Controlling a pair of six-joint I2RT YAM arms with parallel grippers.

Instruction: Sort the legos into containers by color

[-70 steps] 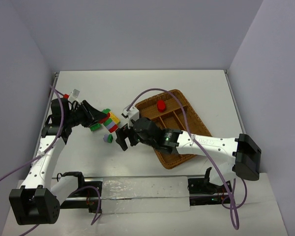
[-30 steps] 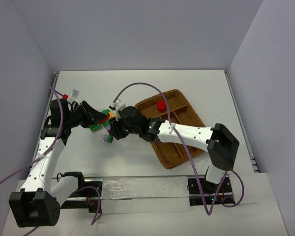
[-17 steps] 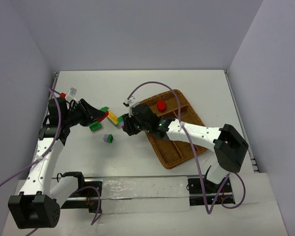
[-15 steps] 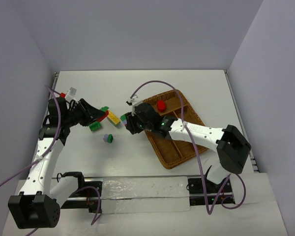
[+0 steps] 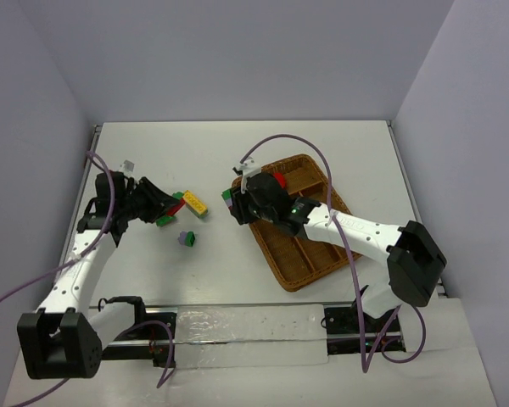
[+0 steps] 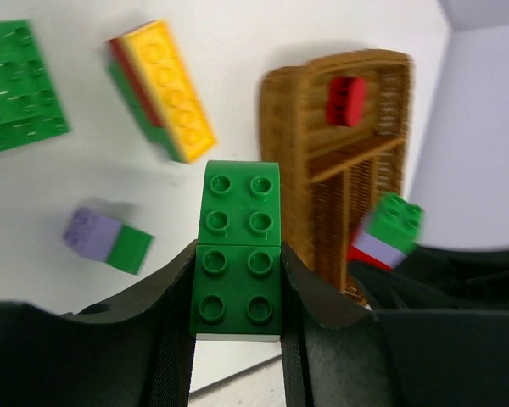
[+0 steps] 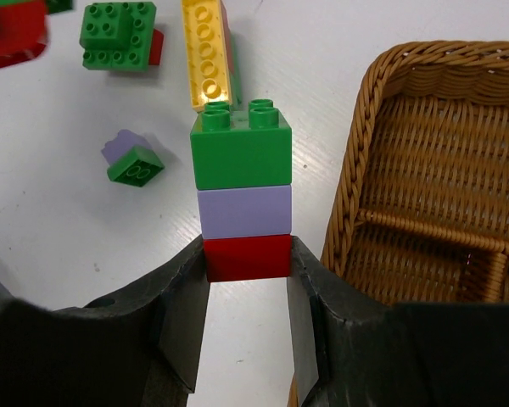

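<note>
Only wrist views reveal grips: left hand [image 6: 237, 284] clamps red and green bricks [image 6: 239, 242], right hand [image 7: 246, 254] a green-purple-red stack [image 7: 242, 182]; tray's [image 7: 349, 186] crosswise section holds a red brick [image 6: 348, 100].

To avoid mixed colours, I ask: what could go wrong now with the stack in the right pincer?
The right pincer grips the stack only by its red end brick; the green and purple bricks could snap off. Dropped whole into the tray, three colours would land in one compartment.

Legos [image 5: 189, 203] lie left of the tray [image 5: 299, 253]; one brick [image 5: 278, 180] sits inside it.
</note>
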